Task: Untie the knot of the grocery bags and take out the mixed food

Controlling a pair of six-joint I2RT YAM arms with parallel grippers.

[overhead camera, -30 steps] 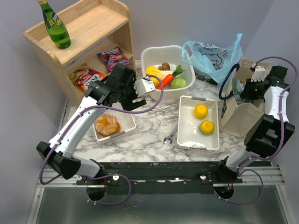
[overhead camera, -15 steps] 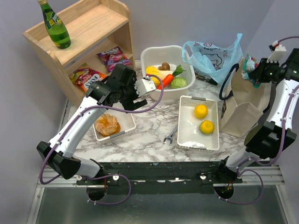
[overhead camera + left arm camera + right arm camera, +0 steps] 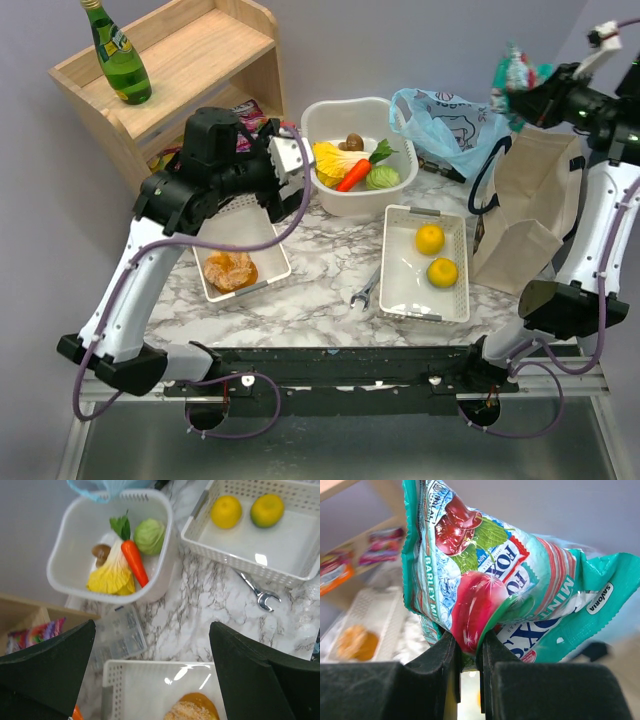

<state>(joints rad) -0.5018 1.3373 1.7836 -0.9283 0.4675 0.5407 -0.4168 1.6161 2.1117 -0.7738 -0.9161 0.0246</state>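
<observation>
The light-blue bag [image 3: 455, 125] lies open and slack at the back, and I see no knot. Its edge shows in the left wrist view [image 3: 107, 487]. A white tub [image 3: 392, 115] holds the leafy cabbage [image 3: 112, 575], carrot [image 3: 134, 562], green cabbage [image 3: 149, 536] and mushroom [image 3: 101, 553]. Two yellow fruits [image 3: 436, 254] lie in the right basket [image 3: 400, 300]. Bread [image 3: 229, 270] lies in the left basket [image 3: 240, 220]. My left gripper [image 3: 152, 625] is open and empty above it. My right gripper [image 3: 468, 645] is shut on a teal candy packet [image 3: 485, 570], held high above the beige tote [image 3: 530, 215].
A wooden shelf [image 3: 190, 60] stands at the back left with a green bottle [image 3: 118, 55] on top and snack packets [image 3: 180, 160] below. A wrench [image 3: 363, 290] lies between the baskets. A clear plastic box [image 3: 117, 637] sits beside the tub.
My right gripper rose from the tote's mouth with the teal packet, now high at the back right. My left arm rose and turned, staying beside the tub.
</observation>
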